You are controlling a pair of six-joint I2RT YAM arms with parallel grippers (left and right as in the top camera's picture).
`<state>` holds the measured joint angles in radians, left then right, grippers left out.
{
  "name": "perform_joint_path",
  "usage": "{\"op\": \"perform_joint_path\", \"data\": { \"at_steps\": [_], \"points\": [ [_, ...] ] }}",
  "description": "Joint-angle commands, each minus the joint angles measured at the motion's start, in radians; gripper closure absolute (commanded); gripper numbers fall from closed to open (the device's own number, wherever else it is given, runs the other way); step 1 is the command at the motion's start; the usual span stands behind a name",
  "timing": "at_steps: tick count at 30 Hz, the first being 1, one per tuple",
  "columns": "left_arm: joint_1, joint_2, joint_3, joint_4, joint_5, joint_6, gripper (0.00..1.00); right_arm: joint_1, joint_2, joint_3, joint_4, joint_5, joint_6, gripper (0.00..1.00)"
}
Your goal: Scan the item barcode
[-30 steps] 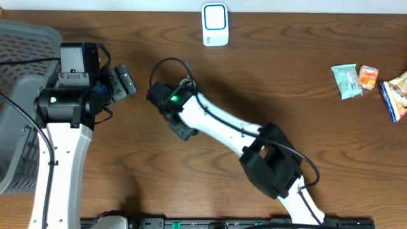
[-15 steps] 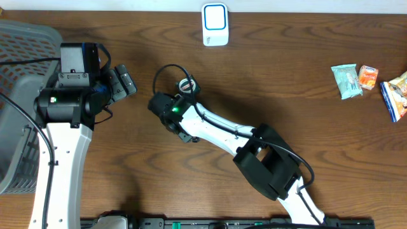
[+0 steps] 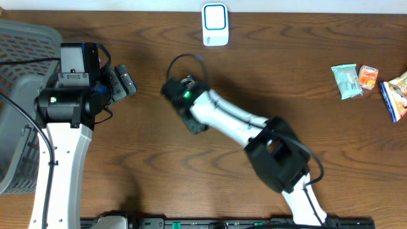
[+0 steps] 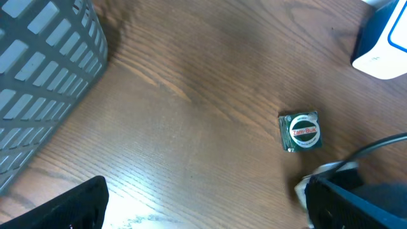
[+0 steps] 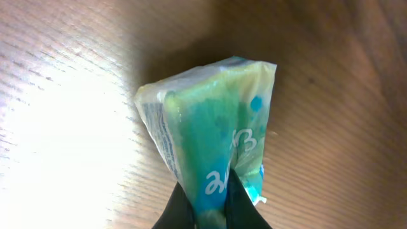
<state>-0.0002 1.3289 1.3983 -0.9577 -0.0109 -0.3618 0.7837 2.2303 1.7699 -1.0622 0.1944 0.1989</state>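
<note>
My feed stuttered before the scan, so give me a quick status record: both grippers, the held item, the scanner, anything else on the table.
right gripper: shut on green packet, pinched at one edge
left gripper: open, empty, next to the basket
scanner: at the far table edge, packet not yet over it
small tin: lying on the table, untouched
snack packets: grouped at the right end
barcode: cannot tell

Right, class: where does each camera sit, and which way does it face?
Overhead: above the table, looking straight down; left arm and right arm show.
Left wrist: on the left arm, angled down at a small tin; left fingers at bottom edge.
Right wrist: looks down past right fingers pinching a green packet.
Shared: basket and scanner, overhead and left wrist.
</note>
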Motion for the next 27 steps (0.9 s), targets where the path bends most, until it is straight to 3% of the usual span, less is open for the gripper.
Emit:
{"op": "perform_joint_path", "data": {
  "at_steps": [1,6,11,16,20,22,25,27],
  "points": [
    [0.005,0.001,0.000,0.000,-0.016,0.006,0.02,-0.126,-0.009,0.082,-0.037,-0.332,-0.104,0.99],
    [0.005,0.001,0.000,0.000,-0.016,0.006,0.02,-0.322,-0.003,0.071,-0.054,-0.874,-0.289,0.99],
    [0.005,0.001,0.000,0.000,-0.016,0.006,0.02,-0.486,-0.003,-0.024,-0.075,-1.137,-0.429,0.99],
    [0.005,0.001,0.000,0.000,-0.016,0.006,0.02,-0.608,-0.003,-0.198,-0.009,-1.200,-0.438,0.99],
    [0.005,0.001,0.000,0.001,-0.016,0.006,0.02,-0.695,-0.003,-0.270,0.016,-1.128,-0.401,0.97],
    [0.005,0.001,0.000,0.000,-0.016,0.006,0.02,-0.735,-0.003,-0.273,0.014,-1.033,-0.345,0.90],
    [0.005,0.001,0.000,0.000,-0.016,0.006,0.02,-0.787,-0.005,-0.248,-0.013,-0.908,-0.275,0.70],
    [0.005,0.001,0.000,0.000,-0.016,0.006,0.02,-0.817,-0.005,-0.211,-0.058,-0.869,-0.274,0.66]
  ]
}}
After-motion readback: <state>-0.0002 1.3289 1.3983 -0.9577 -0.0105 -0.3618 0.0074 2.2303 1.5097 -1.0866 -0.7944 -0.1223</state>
